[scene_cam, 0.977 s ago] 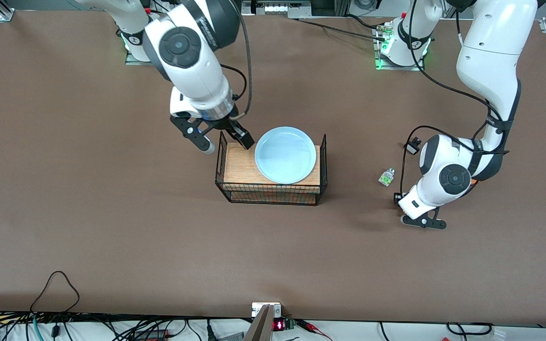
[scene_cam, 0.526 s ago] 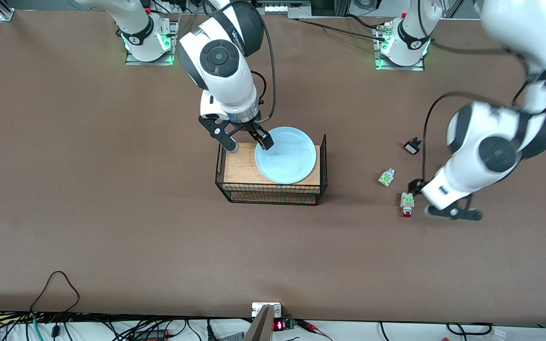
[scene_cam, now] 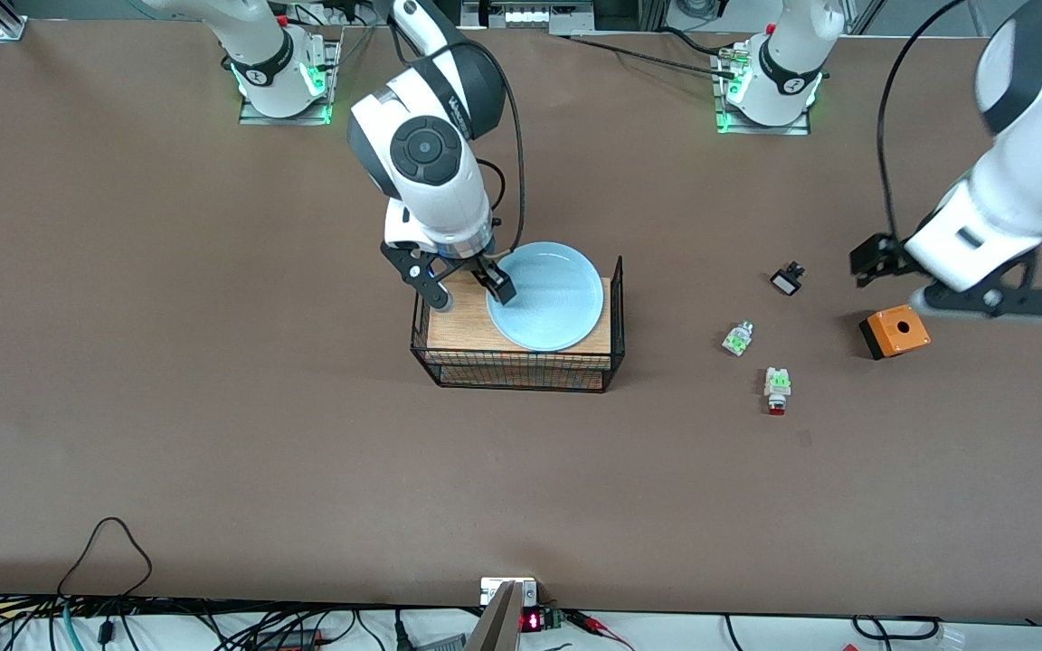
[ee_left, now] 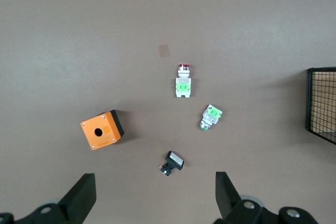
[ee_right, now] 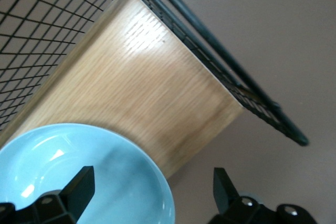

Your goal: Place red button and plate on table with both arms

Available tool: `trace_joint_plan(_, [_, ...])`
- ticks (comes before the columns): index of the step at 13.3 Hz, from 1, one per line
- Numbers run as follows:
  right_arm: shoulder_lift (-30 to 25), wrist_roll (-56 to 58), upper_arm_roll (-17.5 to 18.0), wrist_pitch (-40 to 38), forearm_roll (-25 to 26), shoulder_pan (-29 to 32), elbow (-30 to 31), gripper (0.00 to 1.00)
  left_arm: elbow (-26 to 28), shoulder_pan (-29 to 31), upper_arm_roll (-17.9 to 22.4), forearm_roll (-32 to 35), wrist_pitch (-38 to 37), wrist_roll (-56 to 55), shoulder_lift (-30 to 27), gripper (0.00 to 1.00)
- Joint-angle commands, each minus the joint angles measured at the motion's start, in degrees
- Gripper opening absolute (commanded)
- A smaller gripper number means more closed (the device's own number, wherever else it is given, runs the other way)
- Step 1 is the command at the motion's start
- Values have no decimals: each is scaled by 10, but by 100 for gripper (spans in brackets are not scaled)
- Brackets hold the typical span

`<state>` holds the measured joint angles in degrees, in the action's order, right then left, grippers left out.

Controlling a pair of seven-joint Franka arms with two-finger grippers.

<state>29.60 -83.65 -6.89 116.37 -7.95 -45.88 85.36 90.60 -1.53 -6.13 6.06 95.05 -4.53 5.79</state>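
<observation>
- Front view showed the right gripper (scene_cam: 464, 296) spread wide, straddling the rim of the plate (scene_cam: 550, 298), which sat on the wood-topped wire rack (scene_cam: 521, 362) mid-table.
- Red button (scene_cam: 776, 391) lay on the table (scene_cam: 213, 407), toward the left arm's end, nearer the camera than the green-marked piece (scene_cam: 738, 338).
- Left gripper (scene_cam: 955, 282) was released and empty, hanging over the orange box (scene_cam: 894, 332).
- Small black-and-white piece (scene_cam: 787, 279) lay close by.

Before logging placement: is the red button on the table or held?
On the table: the red button lies flat there, red cap toward the front camera, clear of the open left gripper.
</observation>
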Motion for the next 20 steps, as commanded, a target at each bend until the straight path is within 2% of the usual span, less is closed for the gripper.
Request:
trace_joint_plan(1, [12, -8, -1, 9, -5, -5, -11, 100, 0, 10, -4, -17, -25, 8, -31, 100])
trace_joint_plan(7, [19, -9, -1, 6, -8, -22, -2, 100, 0, 14, -5, -30, -21, 8, -30, 100])
trace_joint_plan(8, [18, -9, -1, 6, -8, -23, 2, 100, 0, 14, -3, -49, -20, 8, -30, 100])
trace_joint_plan(12, [17, -8, -1, 6, -8, -24, 9, 90, -3, 58, 8, -60, -21, 15, -40, 100])
trace_joint_plan(13, [17, -8, 0, 6, -8, -23, 10, 83, -23, 86, 9, -67, -32, 64, -39, 100])
trace_joint_plan(15, [17, -6, 0, 7, -8, -24, 11, 64, -19, 87, 2, -84, -53, 81, -39, 100])
trace_joint_plan(17, [17, -6, 0, 7, -8, -25, 11, 57, -25, 87, 1, -81, -56, 79, -39, 100])
trace_joint_plan(20, [16, -5, 0, 9, -11, -25, 11, 38, -25, 85, -21, -77, -57, 27, -35, 100])
